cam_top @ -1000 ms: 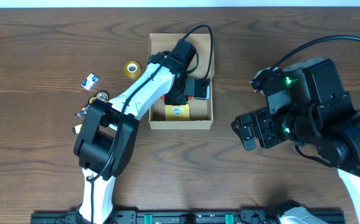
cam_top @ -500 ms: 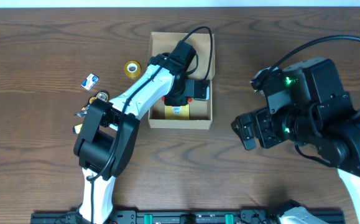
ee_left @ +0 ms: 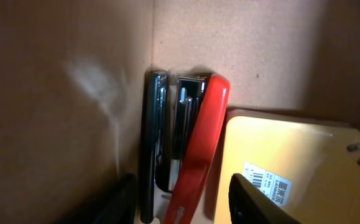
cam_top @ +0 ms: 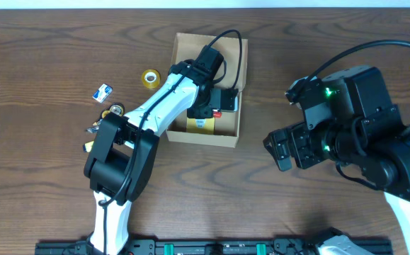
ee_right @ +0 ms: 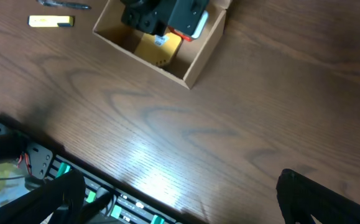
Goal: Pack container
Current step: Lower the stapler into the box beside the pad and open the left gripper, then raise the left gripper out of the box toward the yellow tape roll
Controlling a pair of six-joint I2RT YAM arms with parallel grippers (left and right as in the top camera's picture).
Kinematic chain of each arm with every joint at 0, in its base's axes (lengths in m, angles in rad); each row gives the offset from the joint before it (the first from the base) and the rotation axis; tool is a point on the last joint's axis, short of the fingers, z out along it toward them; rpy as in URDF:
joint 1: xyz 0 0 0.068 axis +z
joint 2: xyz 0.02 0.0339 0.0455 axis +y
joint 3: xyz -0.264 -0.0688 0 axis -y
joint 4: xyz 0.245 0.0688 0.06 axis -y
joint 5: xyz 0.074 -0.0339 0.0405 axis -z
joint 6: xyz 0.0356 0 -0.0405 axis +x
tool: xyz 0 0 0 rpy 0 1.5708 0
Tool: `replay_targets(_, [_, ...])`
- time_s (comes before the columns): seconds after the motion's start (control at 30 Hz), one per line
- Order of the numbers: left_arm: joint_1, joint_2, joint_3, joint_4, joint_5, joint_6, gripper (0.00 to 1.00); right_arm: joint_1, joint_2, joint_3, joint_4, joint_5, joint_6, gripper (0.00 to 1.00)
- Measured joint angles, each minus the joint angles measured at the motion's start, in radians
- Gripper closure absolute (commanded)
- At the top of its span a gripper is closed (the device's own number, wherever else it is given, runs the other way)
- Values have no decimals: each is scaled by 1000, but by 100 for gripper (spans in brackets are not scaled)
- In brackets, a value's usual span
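At upper left of the overhead view, a tape roll lies on the wooden table. Upper centre: the cardboard container, lid open. My left gripper is inside it, fingers parted and loose around the red stapler, which sits beside a yellow notebook. At right, my right gripper is spread wide over the table.

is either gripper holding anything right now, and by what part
Nothing looks held. The left gripper stands open around the stapler lying in the container, a gap showing beside it. The right gripper is open and empty.
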State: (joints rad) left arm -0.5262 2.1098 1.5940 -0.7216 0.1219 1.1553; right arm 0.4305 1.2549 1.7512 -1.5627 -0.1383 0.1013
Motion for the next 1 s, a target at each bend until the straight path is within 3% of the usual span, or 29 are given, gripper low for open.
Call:
replay_targets(0.43, [0,-9,158,-99,-5,-82,52,0,0,0,0,0,0,1])
replay_targets(0.67, [0,-114,166,-163,13,-102,55,0,0,0,0,0,0,1])
replay_targets(1.0, [40,-309,168,-249,-30,-302,53,0,0,0,0,0,0,1])
